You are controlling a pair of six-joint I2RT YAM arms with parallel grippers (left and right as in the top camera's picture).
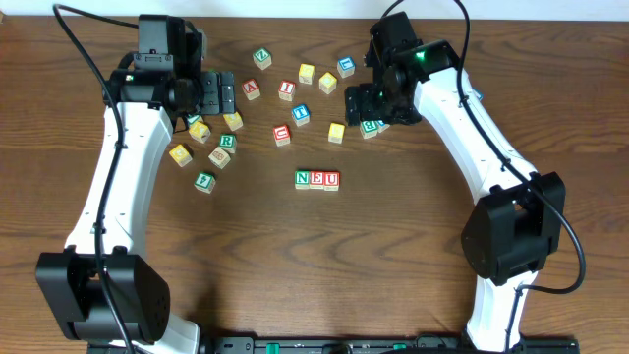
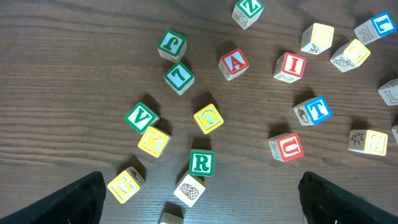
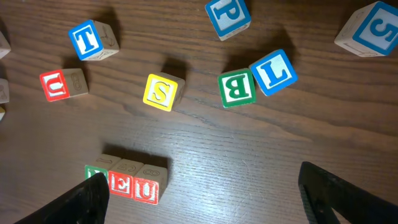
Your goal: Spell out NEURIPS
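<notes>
A row of three cubes reading N, E, U lies mid-table; in the right wrist view this row sits low left by one fingertip. Loose cubes lie behind it. The green R is just ahead of my open left gripper, with the red I farther off to the right. The blue P and yellow S lie ahead of my open right gripper. Both grippers hover empty.
Other cubes are scattered around: red A, a second red U, blue T, green V, yellow K, yellow C, yellow G, a pineapple cube, green B, blue L.
</notes>
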